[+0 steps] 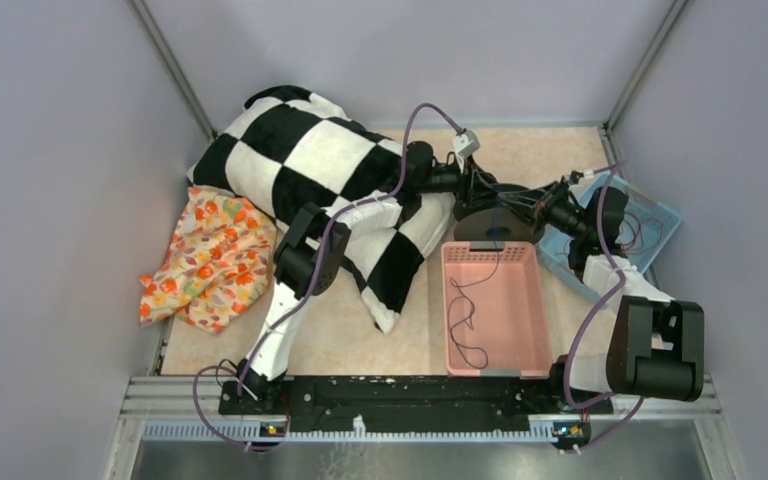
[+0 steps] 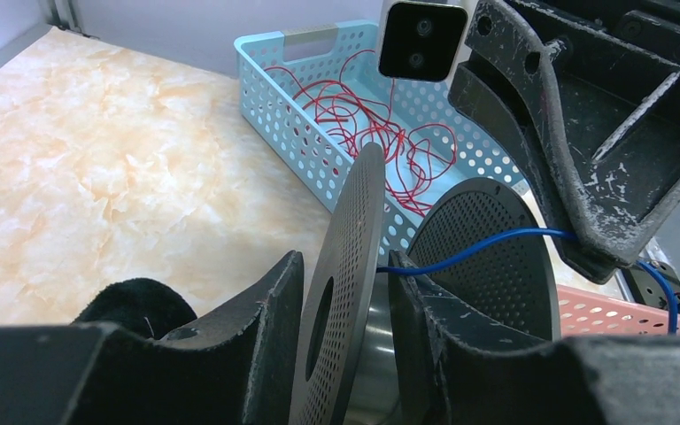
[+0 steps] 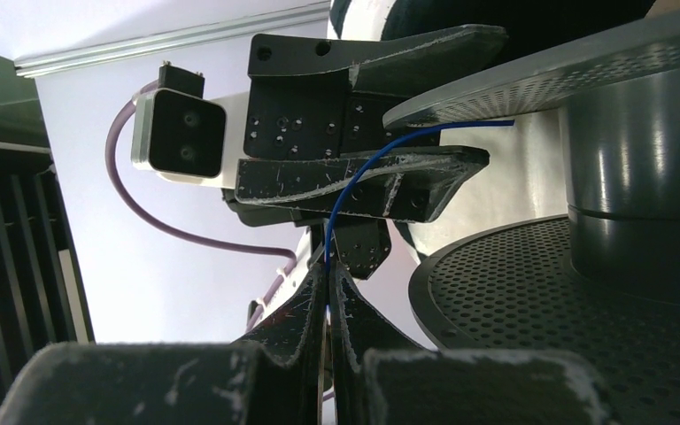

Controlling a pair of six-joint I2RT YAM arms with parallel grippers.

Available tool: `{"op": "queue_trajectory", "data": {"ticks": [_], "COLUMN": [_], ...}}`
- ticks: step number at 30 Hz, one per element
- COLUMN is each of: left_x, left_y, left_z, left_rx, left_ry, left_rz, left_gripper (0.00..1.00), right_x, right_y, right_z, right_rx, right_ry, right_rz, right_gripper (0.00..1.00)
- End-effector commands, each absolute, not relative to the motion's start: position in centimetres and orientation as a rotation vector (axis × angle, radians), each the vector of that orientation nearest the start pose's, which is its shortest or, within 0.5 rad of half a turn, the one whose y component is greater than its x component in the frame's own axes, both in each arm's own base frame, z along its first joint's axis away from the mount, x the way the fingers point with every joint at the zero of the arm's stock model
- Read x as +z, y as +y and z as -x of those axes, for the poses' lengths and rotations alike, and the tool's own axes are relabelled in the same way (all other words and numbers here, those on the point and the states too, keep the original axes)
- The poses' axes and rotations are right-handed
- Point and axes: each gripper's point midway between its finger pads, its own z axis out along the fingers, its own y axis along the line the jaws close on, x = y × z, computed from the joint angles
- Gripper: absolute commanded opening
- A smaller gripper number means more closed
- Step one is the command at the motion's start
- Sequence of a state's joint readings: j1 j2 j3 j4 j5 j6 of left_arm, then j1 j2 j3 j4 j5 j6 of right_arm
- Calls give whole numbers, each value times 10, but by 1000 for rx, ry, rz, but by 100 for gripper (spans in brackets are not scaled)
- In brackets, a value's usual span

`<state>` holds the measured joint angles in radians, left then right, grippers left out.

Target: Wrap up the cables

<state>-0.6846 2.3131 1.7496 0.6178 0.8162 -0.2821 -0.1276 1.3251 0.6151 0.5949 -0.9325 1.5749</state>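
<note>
A black spool (image 1: 493, 222) with perforated flanges stands at the back middle of the table. My left gripper (image 2: 345, 266) is part open around its nearer flange (image 2: 345, 257), one finger in between the two flanges. The cables show as a thin blue wire (image 2: 478, 248) running from the spool's flange to my right gripper (image 3: 328, 270), which is shut on it. The rest of the wire (image 1: 467, 320) hangs in loose loops into the pink basket (image 1: 538, 330). In the right wrist view the wire (image 3: 354, 181) rises from my fingertips to the spool's upper flange (image 3: 540, 80).
A light blue basket (image 2: 292, 115) holding a tangle of red wire (image 2: 363, 119) sits at the back right. A black-and-white checkered pillow (image 1: 310, 160) and a floral cloth (image 1: 210, 255) lie on the left. Walls close in both sides.
</note>
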Motion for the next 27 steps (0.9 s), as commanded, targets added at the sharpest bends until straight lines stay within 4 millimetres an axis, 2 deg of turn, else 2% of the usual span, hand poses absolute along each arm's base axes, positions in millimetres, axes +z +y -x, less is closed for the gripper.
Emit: {"op": "queue_trajectory", "data": {"ticks": [1, 6, 10, 17, 23, 27], "left_x": [230, 231, 232, 233, 234, 234], "left_y": [-506, -508, -510, -511, -511, -510], "left_z": [-398, -397, -396, -395, -392, -392], "left_rx": [-1323, -1298, -1275, -1267, -1273, -1267], "left_ry": [1239, 1234, 1229, 1228, 1225, 1229], "left_rz": [-1013, -1019, -1044, -1052, -1061, -1066], "left_gripper": [47, 47, 31, 27, 5, 0], "right_x": [242, 241, 239, 238, 236, 238], "right_y": [121, 121, 121, 121, 121, 121], "right_z": [-345, -345, -346, -345, -344, -345], "right_rx": [1775, 1767, 1767, 1771, 1767, 1766], "right_ry": [1814, 1823, 1831, 1831, 1833, 1831], "right_rz": [-814, -806, -810, -810, -813, -808], "right_gripper": [0, 0, 0, 0, 0, 0]}}
